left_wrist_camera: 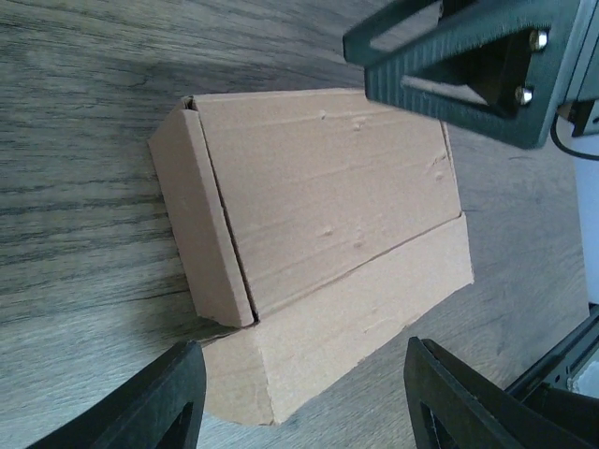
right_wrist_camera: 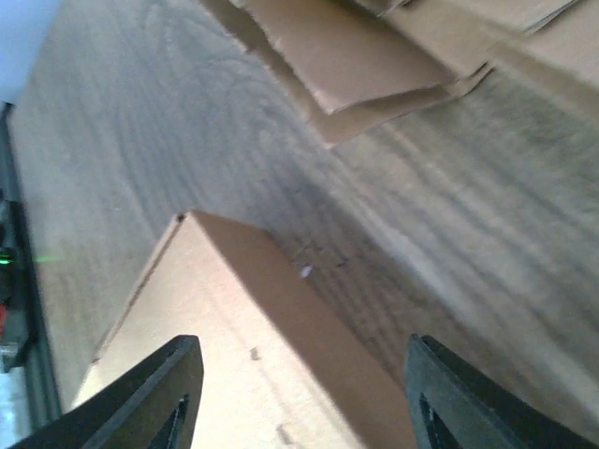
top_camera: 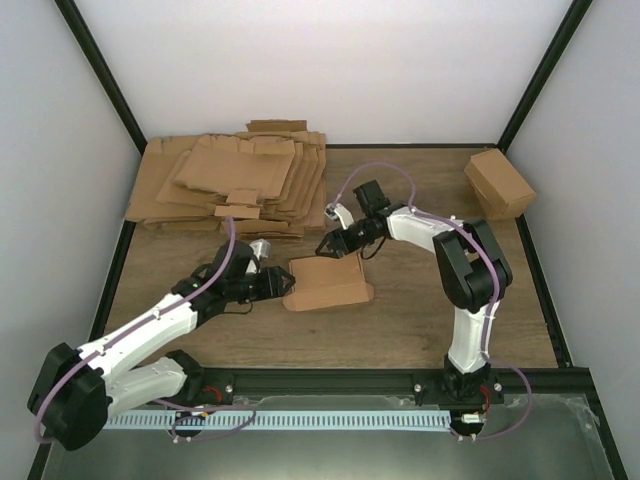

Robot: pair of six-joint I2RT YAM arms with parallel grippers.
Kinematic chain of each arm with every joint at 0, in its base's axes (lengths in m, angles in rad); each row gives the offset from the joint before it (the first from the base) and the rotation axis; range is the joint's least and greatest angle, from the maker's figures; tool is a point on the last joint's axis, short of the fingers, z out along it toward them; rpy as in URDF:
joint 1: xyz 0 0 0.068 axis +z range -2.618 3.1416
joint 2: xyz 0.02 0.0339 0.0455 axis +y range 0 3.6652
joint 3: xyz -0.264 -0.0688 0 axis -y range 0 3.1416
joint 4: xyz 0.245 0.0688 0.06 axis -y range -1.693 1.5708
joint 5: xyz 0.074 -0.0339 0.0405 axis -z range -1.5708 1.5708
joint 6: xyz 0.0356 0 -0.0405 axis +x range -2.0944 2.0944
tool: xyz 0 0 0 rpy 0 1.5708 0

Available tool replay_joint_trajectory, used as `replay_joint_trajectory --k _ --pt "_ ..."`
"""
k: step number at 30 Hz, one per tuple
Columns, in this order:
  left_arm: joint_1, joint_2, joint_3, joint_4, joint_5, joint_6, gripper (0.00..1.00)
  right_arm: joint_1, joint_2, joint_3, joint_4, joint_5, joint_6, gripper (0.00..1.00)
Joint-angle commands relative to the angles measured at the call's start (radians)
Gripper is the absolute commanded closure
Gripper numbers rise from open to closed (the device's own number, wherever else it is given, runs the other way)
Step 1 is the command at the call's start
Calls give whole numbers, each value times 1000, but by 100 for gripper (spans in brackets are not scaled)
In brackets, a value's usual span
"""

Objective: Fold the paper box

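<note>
The paper box (top_camera: pixel 330 285) lies mid-table as a low brown carton, its top panel shut, one end flap folded against the side and a long flap (left_wrist_camera: pixel 374 318) lying flat on the wood. My left gripper (top_camera: pixel 283 283) is at the box's left end, open; the left wrist view shows its fingers (left_wrist_camera: pixel 159 407) wide apart around the flap's corner without touching it. My right gripper (top_camera: pixel 335 243) hovers over the far edge of the box (right_wrist_camera: pixel 234 374), open, one finger over the top panel and the other beyond the edge. It also shows above the box (left_wrist_camera: pixel 468 65).
A thick pile of flat brown sheets (top_camera: pixel 235 185) fills the back left, close behind the right gripper, and its edges show (right_wrist_camera: pixel 374 65). Another brown cardboard cuboid (top_camera: pixel 498 183) stands at the back right. Black frame posts edge the table.
</note>
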Motion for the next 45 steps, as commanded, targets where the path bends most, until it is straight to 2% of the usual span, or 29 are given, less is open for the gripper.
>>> replay_joint_trajectory --k 1,5,12,19,30,36,40,43,45 --pt "12 -30 -1 -32 11 19 39 -23 -25 -56 -8 -172 -15 41" --pt "13 -24 22 -52 13 31 40 -39 -51 -114 26 -216 16 52" --pt "13 -11 34 -66 15 63 40 -42 -38 -144 29 -212 21 57" --pt "13 -8 33 -74 13 70 40 -46 -5 -125 21 -185 27 67" --pt "13 -25 82 -116 25 85 40 -62 57 -101 8 -168 20 69" --pt "13 -34 119 -114 106 87 40 -134 118 -77 65 -183 84 80" --pt "13 -53 139 -95 184 77 41 -164 168 -28 52 -152 88 81" --pt "13 -58 109 -5 253 42 41 -168 171 -8 59 -165 98 79" --pt "11 -31 45 89 286 0 44 -169 159 -3 72 -174 105 79"
